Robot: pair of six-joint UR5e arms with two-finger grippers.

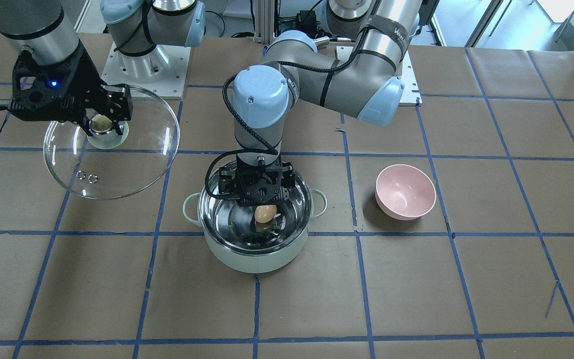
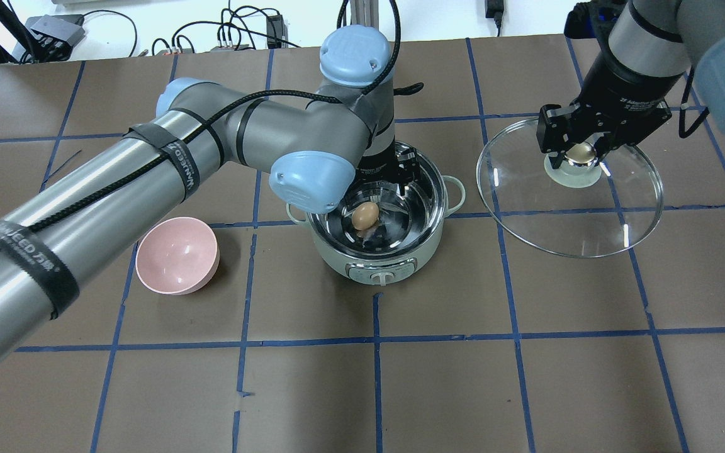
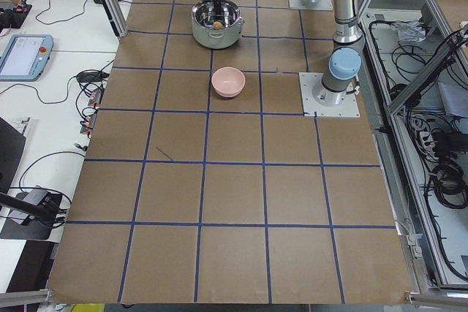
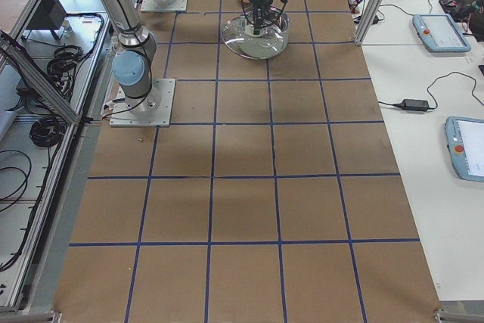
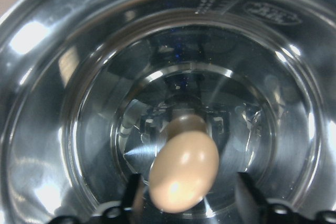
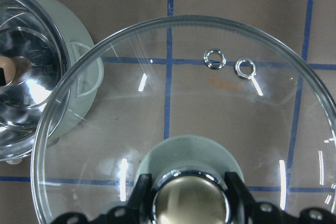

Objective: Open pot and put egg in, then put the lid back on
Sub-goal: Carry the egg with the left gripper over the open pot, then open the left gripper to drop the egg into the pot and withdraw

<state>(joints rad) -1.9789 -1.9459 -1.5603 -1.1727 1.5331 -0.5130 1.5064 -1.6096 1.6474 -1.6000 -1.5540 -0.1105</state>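
The mint-green pot [image 1: 254, 259] stands uncovered at the table's middle, its steel inside showing. My left gripper [image 1: 263, 203] reaches down into it, and in the left wrist view its fingers [image 5: 132, 192] stand open, a little apart from either side of the tan egg [image 5: 184, 171]. The egg [image 2: 365, 215] sits over the pot's floor, and whether it rests there I cannot tell. My right gripper [image 2: 579, 153] is shut on the beige-gold knob [image 6: 190, 203] of the glass lid [image 2: 564, 220]. It holds the lid about level above the table, beside the pot [image 6: 31, 77].
A pink bowl [image 2: 177, 255] sits on the brown paper on the pot's other side from the lid. My left arm [image 2: 148, 163] stretches across the table above it. Blue tape lines grid the table, and both arm bases [image 1: 142, 70] stand at the robot's edge.
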